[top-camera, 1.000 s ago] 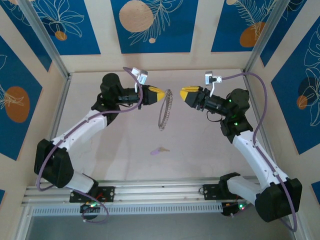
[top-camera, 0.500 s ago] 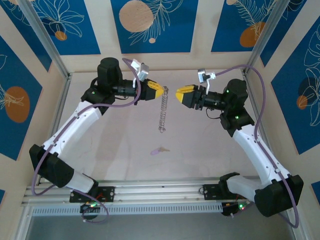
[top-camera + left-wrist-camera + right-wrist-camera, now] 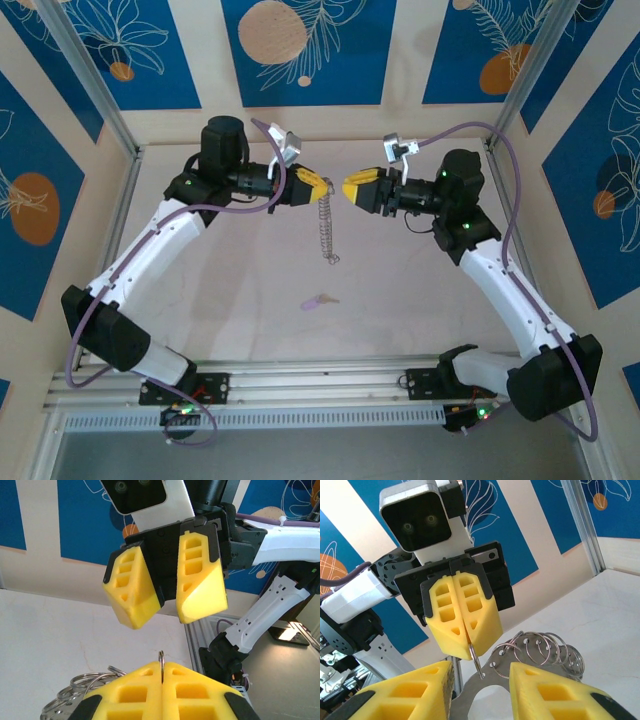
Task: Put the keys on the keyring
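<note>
Key [image 3: 320, 300] lay loose on the table [image 3: 420, 300], well apart from both arms. Beyond it the ring [image 3: 326, 228] hung from the left gripper [image 3: 318, 187], whose pads were clamped on its thin wire. Facing it, the right gripper [image 3: 349, 190] stood part open, near the ring's top. Its fingers should probably close squarely on the wire, clear of the tiny loops. Ring's lower half was cut off in both wrist views; any opening in it was too small to tell.

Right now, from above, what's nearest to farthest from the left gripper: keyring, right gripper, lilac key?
1. keyring, pinched in the left gripper, hanging down
2. right gripper, just opposite
3. lilac key, lying on the table nearer the camera
</note>
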### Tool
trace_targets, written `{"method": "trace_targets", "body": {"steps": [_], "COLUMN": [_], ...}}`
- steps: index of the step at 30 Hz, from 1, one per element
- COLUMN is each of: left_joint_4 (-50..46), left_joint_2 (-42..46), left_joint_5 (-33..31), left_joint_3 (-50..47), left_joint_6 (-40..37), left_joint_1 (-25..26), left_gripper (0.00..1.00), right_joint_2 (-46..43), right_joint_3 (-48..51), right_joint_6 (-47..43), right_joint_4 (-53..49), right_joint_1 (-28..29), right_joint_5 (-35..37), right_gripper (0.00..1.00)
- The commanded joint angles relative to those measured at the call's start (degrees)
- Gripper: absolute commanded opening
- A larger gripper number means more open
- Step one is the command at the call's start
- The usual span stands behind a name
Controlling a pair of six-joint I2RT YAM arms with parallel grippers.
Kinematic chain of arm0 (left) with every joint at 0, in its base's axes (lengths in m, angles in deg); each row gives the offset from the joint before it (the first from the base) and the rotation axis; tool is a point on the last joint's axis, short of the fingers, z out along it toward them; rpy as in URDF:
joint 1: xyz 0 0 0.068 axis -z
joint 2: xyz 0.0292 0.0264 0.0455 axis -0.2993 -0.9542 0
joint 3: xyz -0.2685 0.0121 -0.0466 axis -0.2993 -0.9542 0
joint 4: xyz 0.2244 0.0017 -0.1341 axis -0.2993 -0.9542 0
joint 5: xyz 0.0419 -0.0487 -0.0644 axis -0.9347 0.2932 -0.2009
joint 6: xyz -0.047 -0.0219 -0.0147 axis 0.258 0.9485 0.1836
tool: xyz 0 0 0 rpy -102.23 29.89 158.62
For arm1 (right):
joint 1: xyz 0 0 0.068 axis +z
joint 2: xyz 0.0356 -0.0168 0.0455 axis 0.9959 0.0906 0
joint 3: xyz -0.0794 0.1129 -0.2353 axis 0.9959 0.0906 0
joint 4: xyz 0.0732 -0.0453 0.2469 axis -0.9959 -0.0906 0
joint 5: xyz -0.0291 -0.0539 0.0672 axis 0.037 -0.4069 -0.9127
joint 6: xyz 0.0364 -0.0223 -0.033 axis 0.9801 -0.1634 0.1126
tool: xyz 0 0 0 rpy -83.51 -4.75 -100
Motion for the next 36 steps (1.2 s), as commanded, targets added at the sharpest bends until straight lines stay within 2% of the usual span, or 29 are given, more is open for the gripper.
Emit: {"method": "trace_targets", "body": {"steps": [1, 13, 19, 23, 26, 33, 36], "left_joint_4": [0.34, 1.64, 1.87, 1.91, 2.25, 9.08, 13.83], "left_joint_2": [-0.13, -0.29, -0.56, -0.73, -0.84, 0.98, 3.51], "left_joint_5": [2.53, 3.57, 3.52, 3.66, 3.66, -1.43, -5.43], "left_joint_3": [2.26, 1.95, 1.76, 1.86, 1.86, -2.06, -5.86], "left_joint_6": [-1.03, -0.29, -0.31, -0.27, -0.03, 5.99, 9.42], "left_joint_1": [0.58, 0.85, 0.97, 1.02, 1.10, 1.17, 1.19], "left_gripper": [0.00, 0.00, 0.00, 0.00, 0.00, 0.00, 0.16], "right_joint_2": [0.54, 2.32, 2.95, 3.13, 3.08, 1.54, 0.33], "right_joint_3": [-2.08, -2.04, -2.05, -1.99, -1.99, 0.63, 2.43], "right_joint_6": [-1.07, -0.74, -0.74, -0.83, -0.85, -0.56, 0.25], "right_joint_4": [-0.20, 1.54, 2.06, 2.09, 1.92, 2.52, 3.51], "right_joint_1": [0.75, 2.39, 3.39, 3.80, 4.05, 4.11, 4.10], "right_joint_5": [-0.77, -0.57, -0.66, -0.82, -1.14, 1.27, 2.98], "right_gripper": [0.35, 0.35, 0.31, 0.20, 0.02, 0.00, 0.00]}}
